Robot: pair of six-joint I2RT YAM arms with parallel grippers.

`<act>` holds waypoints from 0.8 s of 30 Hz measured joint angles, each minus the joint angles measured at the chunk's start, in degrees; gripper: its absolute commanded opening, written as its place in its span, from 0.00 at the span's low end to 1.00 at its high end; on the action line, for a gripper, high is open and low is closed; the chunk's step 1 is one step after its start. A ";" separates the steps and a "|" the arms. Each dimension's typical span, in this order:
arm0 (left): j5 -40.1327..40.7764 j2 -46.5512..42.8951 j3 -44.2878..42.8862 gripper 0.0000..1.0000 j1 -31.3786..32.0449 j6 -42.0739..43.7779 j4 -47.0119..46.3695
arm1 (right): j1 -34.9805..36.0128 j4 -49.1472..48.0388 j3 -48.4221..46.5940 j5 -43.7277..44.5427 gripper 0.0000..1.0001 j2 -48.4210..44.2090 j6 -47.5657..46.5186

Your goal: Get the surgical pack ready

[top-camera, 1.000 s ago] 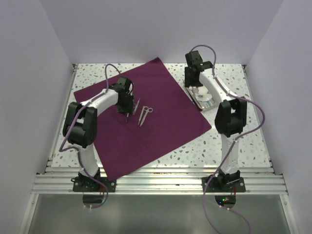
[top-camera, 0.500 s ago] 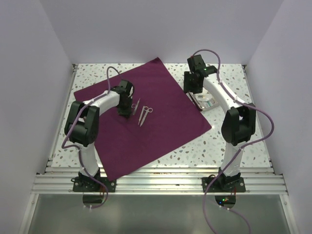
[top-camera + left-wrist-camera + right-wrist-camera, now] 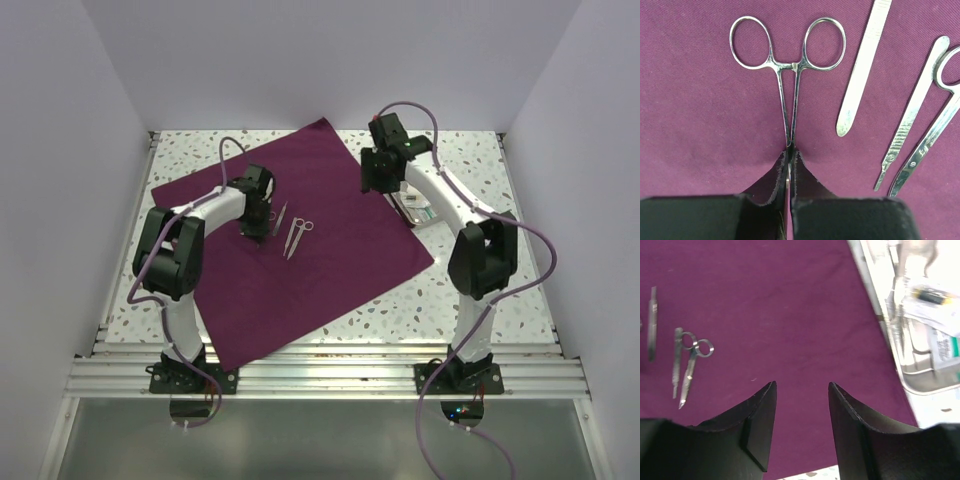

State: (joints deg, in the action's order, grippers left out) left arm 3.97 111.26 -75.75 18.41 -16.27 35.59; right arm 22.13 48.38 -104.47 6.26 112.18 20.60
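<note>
**Drape spread flat, left fingers pinched on the forceps tips**

The surgical pack is a deep purple sheet lying open and flat across the middle and left of the speckled table. It is square, so no side is the longer one. It lies turned like a diamond: one corner points to the far wall, one toward the right arm's side, one to the left edge, and one reaches the near rail.

On the cloth's left-centre lie steel instruments. The forceps run straight away from the left gripper, finger rings at the far end, and the fingers are closed on the tips. Just beside them lie a flat handle, a second slim handle and scissors, all roughly parallel.

The right gripper hangs above the drape's right part, fingers apart and holding nothing. The steel tray sits just off the cloth's right edge, with packets inside.
</note>
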 measured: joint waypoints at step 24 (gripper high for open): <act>-10.99 -4.85 -4.98 0.00 -0.83 -1.14 2.32 | 9.57 -30.73 4.07 -29.66 0.74 16.50 32.68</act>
State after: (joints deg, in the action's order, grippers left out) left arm -7.03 106.41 -80.73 17.58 -17.41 37.91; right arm 31.70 17.65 -100.40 -23.40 128.68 53.28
